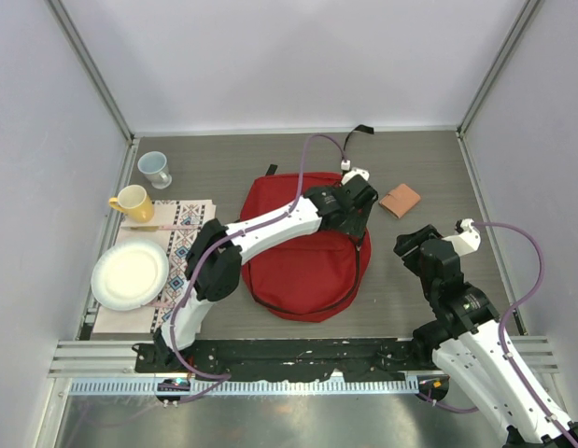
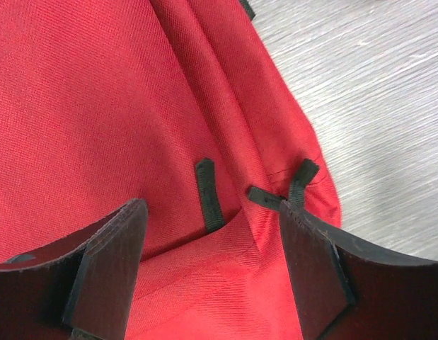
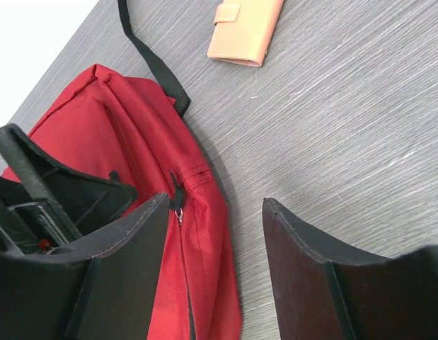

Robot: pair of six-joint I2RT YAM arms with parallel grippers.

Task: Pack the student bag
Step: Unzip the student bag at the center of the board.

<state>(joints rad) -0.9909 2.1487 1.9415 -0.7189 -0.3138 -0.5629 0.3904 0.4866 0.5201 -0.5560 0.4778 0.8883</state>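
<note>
Student bag (image 1: 303,271) lying flat at the middle of the table (image 1: 429,159), top edge towards the far side, one black strap (image 1: 357,133) trailing beyond it.

Your left gripper (image 2: 211,283) hangs over the bag's far right corner, jaws spread and nothing between them. In the left wrist view the black pull tabs (image 2: 209,195) lie on the red fabric just ahead of the fingers, untouched. This placement reads as a line-up on the zipper. From what shows, the bag looks shut, so you probably have to open it before anything can go in.

Your right gripper (image 3: 215,276) hovers over bare table just right of the bag, likewise spread and empty. It stands apart from the left arm, which leaves it free either to steady the bag's right edge or to fetch cargo.

The tan wallet (image 1: 400,199) lies flat on the table near the bag's far right corner, not touching it. It is the one loose item within easy reach and the likeliest thing to pack.

Well apart on the left is a patterned mat (image 1: 188,245) carrying a white plate (image 1: 130,275), with a yellow mug (image 1: 132,202) at its far left corner. A pale blue mug (image 1: 156,168) stands farther back on the table. Nothing suggests these belong to the packing.

The fabric is soft, so expect it to bunch when you pull a tab.
</note>
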